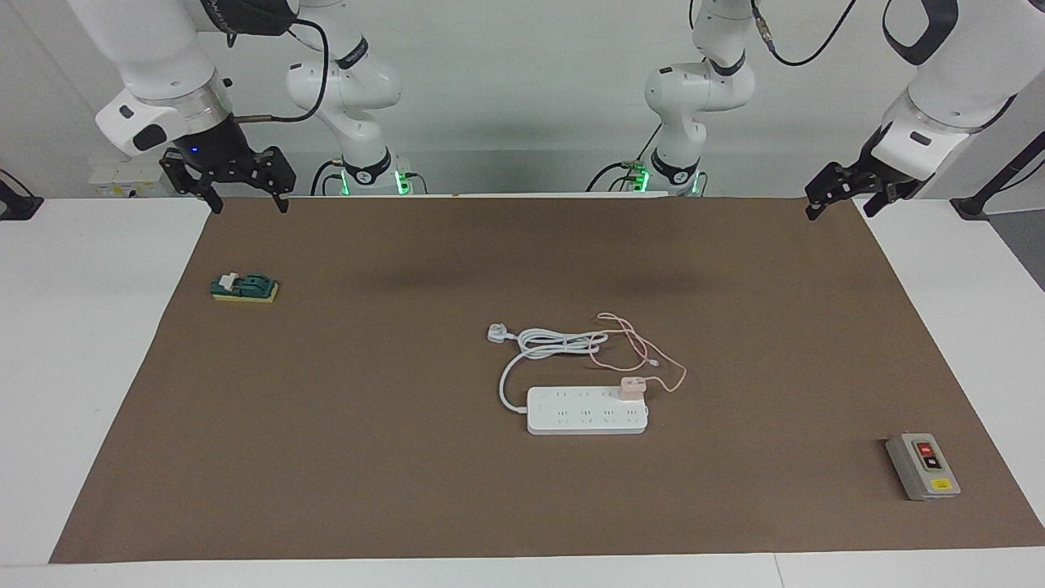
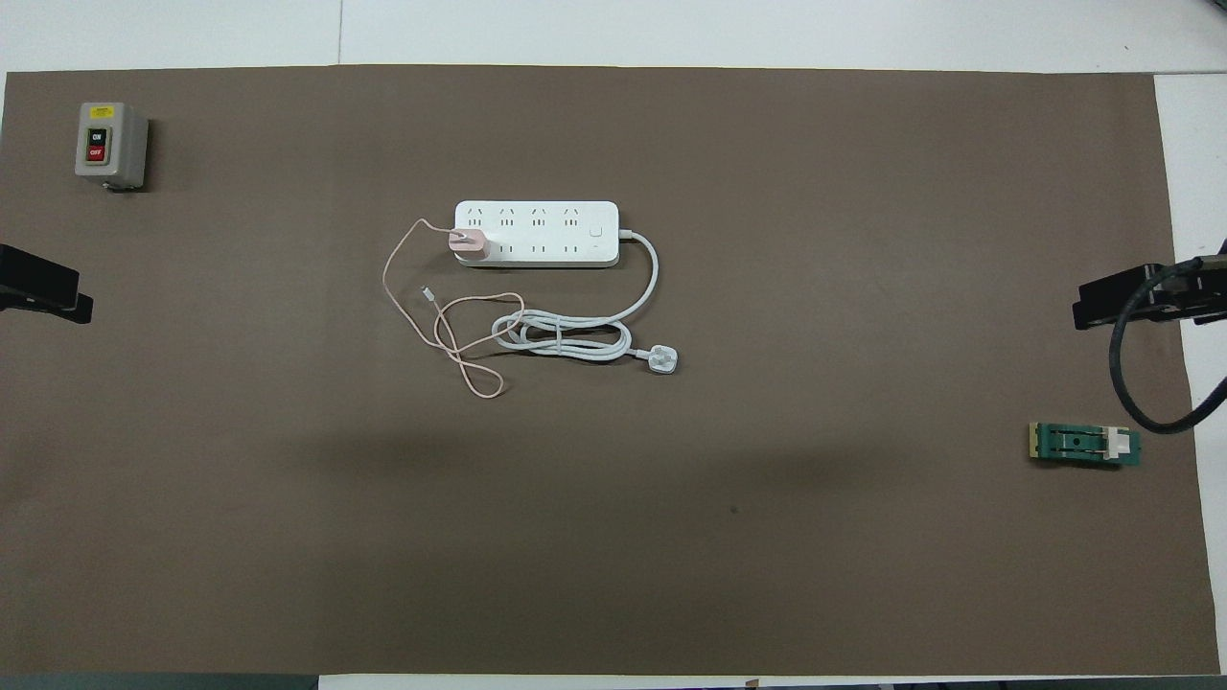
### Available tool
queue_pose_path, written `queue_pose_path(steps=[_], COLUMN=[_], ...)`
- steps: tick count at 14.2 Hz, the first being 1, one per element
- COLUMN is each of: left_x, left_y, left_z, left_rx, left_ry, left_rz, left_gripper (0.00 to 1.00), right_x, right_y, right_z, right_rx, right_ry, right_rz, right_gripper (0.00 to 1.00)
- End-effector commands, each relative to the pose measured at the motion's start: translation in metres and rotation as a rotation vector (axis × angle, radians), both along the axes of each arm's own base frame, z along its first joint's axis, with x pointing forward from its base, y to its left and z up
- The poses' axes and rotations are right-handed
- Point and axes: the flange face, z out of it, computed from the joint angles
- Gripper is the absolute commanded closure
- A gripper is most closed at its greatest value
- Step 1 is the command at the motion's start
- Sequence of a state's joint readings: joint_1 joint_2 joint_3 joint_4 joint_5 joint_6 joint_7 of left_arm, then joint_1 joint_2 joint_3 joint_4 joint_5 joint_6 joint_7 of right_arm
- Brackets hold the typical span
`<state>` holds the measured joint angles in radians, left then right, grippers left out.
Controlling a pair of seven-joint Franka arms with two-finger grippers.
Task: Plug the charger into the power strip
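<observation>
At mid-surface (image 1: 131,384), charger (image 1: 632,387) sitting on power strip (image 1: 587,411), at its left-arm end, apparently seated. Hovering open and empty over the side edges: left hand (image 1: 836,204), right hand (image 1: 247,202). Seemingly finishing; next, confirming full seating.

Charger (image 1: 632,387) prongs hidden in strip (image 1: 586,418)

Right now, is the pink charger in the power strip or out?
In: the charger stands upright on the power strip, at its end socket toward the left arm.
</observation>
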<state>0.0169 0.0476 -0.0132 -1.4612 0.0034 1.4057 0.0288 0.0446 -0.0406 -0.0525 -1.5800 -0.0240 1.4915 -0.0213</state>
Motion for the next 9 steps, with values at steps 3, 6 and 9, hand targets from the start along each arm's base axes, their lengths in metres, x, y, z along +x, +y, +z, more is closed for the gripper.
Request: queue_pose_path(steps=[3, 6, 9], left_x=[0.002, 0.001, -0.002], left_y=[0.000, -0.005, -0.010], left_z=[0.008, 0.006, -0.004], left_rx=[-0.007, -0.012, -0.023], left_ry=[-0.034, -0.026, -0.014], left_rz=[0.008, -0.003, -0.010], left_gripper=[0.00, 0.00, 0.00], right_x=[-0.008, -0.008, -0.009], right_y=[0.001, 0.001, 0.001], right_z=[0.000, 0.000, 0.000], right_rx=[0.009, 0.007, 0.008], right_ry=[0.006, 0.006, 0.013], right_rz=[-0.009, -0.009, -0.009], right_gripper=[0.00, 0.00, 0.00])
